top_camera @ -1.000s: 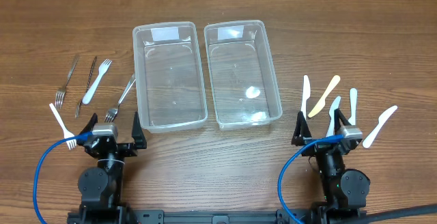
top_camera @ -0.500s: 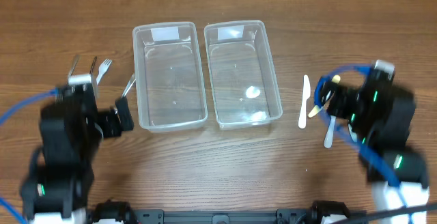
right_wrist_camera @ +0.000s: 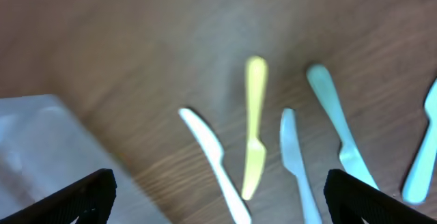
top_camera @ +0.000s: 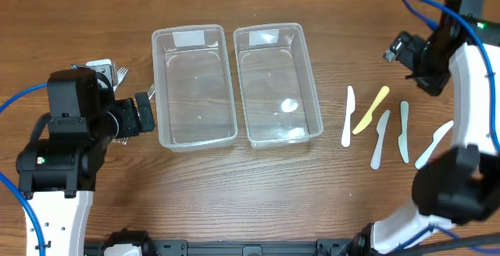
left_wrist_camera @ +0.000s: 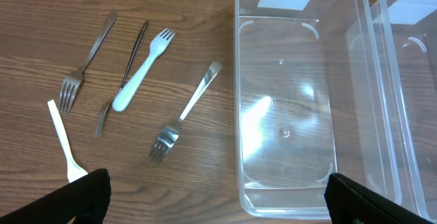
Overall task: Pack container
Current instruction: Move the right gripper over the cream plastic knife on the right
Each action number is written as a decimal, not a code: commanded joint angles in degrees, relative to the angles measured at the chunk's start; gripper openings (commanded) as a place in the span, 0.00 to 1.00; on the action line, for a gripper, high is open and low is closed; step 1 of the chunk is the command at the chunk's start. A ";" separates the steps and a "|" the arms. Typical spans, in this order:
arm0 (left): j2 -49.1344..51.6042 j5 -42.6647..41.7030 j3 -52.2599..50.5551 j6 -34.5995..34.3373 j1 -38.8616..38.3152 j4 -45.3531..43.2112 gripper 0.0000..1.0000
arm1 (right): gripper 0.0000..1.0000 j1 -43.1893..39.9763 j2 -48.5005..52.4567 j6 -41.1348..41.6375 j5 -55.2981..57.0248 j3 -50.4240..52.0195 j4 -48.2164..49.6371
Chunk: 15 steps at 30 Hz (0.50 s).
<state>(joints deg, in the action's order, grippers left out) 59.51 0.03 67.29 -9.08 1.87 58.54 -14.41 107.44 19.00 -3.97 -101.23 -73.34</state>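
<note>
Two empty clear plastic containers stand side by side, the left one (top_camera: 195, 92) and the right one (top_camera: 273, 69). Several forks lie left of them; the left wrist view shows a metal fork (left_wrist_camera: 188, 111), a white plastic fork (left_wrist_camera: 140, 70) and another metal fork (left_wrist_camera: 87, 63). Several plastic knives lie on the right, among them a white one (top_camera: 347, 117), a yellow one (top_camera: 370, 109) and a pale blue one (top_camera: 380, 139). My left gripper (top_camera: 131, 120) (left_wrist_camera: 218, 207) hangs open and empty above the forks. My right gripper (top_camera: 412, 57) (right_wrist_camera: 225, 207) is open and empty, high above the knives (right_wrist_camera: 255, 125).
In the overhead view my left arm hides most of the forks. The left container's near wall (left_wrist_camera: 237, 115) lies right of the forks. A corner of the right container (right_wrist_camera: 41, 156) shows blurred in the right wrist view. Bare wood lies in front of the containers.
Both arms rose from the table's front edge. The left one moved back over the forks. The right one swung to the far right, uncovering the knives.
</note>
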 commanded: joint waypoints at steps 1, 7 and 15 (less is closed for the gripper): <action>0.22 -0.48 1.51 -0.79 -0.28 -0.96 1.00 | 1.00 -0.17 7.37 1.22 2.32 -1.55 -1.42; 0.22 -0.48 1.51 -0.76 -0.28 -1.01 1.00 | 1.00 0.09 14.78 0.70 2.89 -1.53 -0.26; 0.22 -0.48 1.51 -0.79 -0.28 -1.33 1.00 | 1.00 0.15 19.15 -1.42 3.08 -1.49 2.80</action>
<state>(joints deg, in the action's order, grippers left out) 59.51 0.03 67.31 -9.08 1.87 57.47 -14.52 124.60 18.61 -1.85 -101.34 -71.24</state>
